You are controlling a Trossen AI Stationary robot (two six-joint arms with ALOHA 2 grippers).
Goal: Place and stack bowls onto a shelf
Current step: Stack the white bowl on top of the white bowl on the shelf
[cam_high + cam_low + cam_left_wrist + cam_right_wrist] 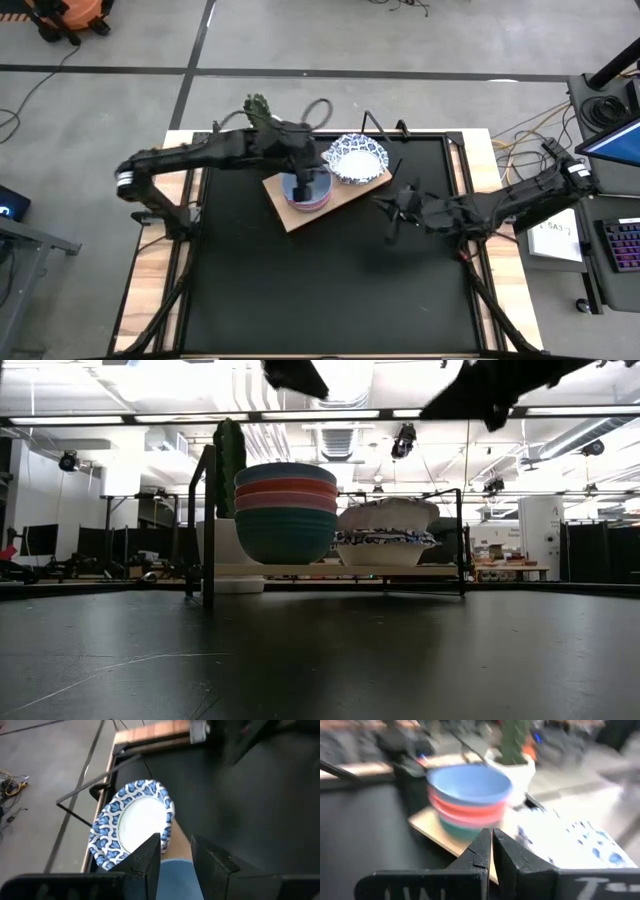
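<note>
The plain bowls (286, 512) stood nested on the shelf (345, 192), blue on top, then red, pink and green. The stacked patterned bowls (357, 158) sat just to their right on the same board, with the cactus pot (229, 545) behind. You had the left gripper (176, 857) directly above the plain stack, its jaws parted with nothing between them; I judge the blue bowl had just been let go. The right gripper (491, 851) waited to the right of the shelf, jaws closed and empty. With both stacks apparently complete, your next move called for drawing the left arm back to the left, off the plain stack.
</note>
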